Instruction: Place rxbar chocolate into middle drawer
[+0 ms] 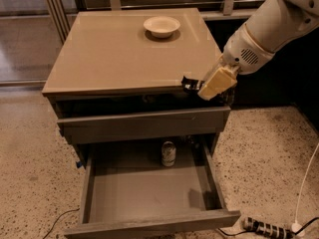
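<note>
My gripper (203, 89) hangs at the front right corner of the cabinet top, level with its edge. It is shut on the rxbar chocolate (188, 84), whose black end sticks out to the left of the cream fingers (217, 80). The middle drawer (149, 224) is pulled far out below and to the left of the gripper, with its grey floor showing. The other end of the bar shows to the right of the fingers.
A small upright can (168, 153) stands at the back of the open drawer. A white bowl (161, 26) sits at the rear of the cabinet top (109, 54). The grey drawer above (144, 124) is nearly closed. A power strip (264, 228) and cables lie on the floor at the right.
</note>
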`<state>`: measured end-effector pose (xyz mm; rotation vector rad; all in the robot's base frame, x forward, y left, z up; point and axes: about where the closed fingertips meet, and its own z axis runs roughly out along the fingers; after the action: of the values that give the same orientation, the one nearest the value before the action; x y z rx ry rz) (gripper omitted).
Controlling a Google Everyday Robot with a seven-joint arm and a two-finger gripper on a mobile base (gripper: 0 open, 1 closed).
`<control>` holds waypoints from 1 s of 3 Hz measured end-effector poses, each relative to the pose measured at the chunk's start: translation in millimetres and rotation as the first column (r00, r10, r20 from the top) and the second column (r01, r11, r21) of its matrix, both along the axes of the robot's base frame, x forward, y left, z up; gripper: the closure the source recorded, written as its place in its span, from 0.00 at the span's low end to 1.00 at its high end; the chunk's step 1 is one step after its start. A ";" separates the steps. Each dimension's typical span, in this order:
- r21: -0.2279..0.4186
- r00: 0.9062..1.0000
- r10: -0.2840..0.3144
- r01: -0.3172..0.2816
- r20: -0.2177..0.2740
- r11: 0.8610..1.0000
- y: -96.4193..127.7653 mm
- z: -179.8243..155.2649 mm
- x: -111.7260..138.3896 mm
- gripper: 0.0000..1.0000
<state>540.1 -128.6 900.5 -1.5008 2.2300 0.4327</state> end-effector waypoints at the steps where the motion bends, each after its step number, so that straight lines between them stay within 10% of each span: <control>1: 0.000 1.000 0.000 0.000 0.000 1.000 0.0 0.0 0.0 1.00; 3: 0.054 0.997 0.057 -0.055 -0.048 0.997 17.6 -55.6 -45.3 1.00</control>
<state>494.8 -111.0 844.9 -1.5441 2.2005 0.5474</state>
